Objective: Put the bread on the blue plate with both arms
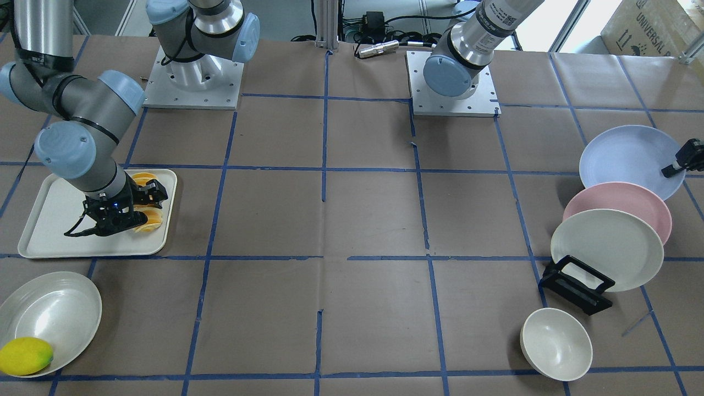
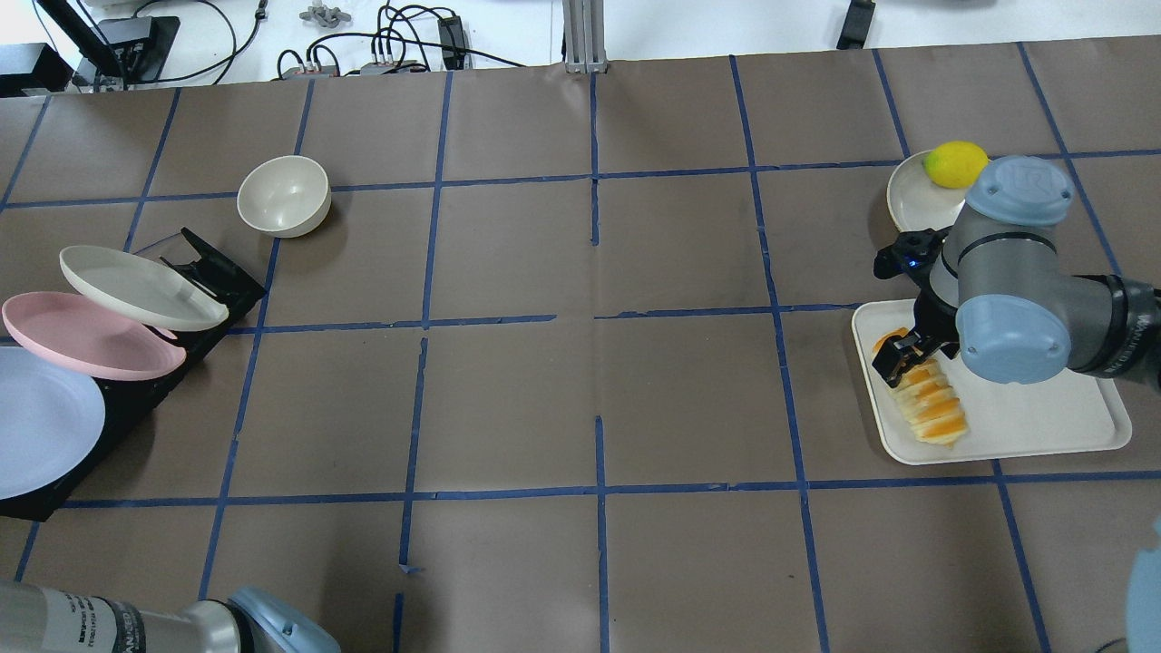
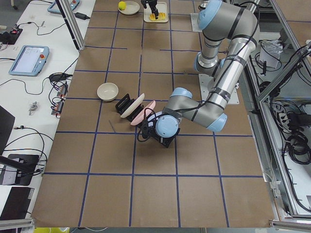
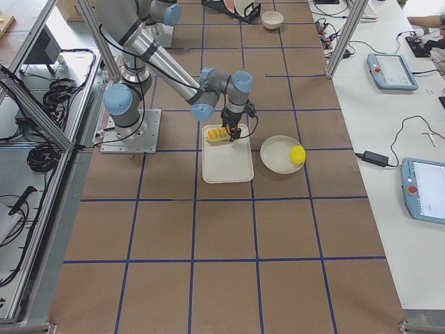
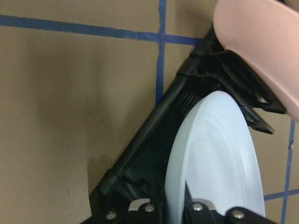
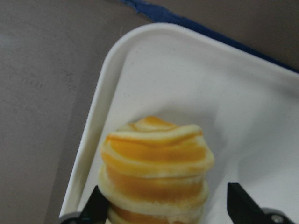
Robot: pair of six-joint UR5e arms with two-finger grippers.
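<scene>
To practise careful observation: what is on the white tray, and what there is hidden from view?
The bread lies on the tray along one edge. The open right claw straddles its end, one finger against the crust. The tray beneath the loaf is covered.

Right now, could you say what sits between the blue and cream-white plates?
The pink plate, between the blue plate and cream-white plate, in the front-facing view.

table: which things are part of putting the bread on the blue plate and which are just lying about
Job: bread, blue plate, right hand, left hand.
Lying about: tray, lemon, dish, pink plate, white plate, bowl, rack.
</scene>
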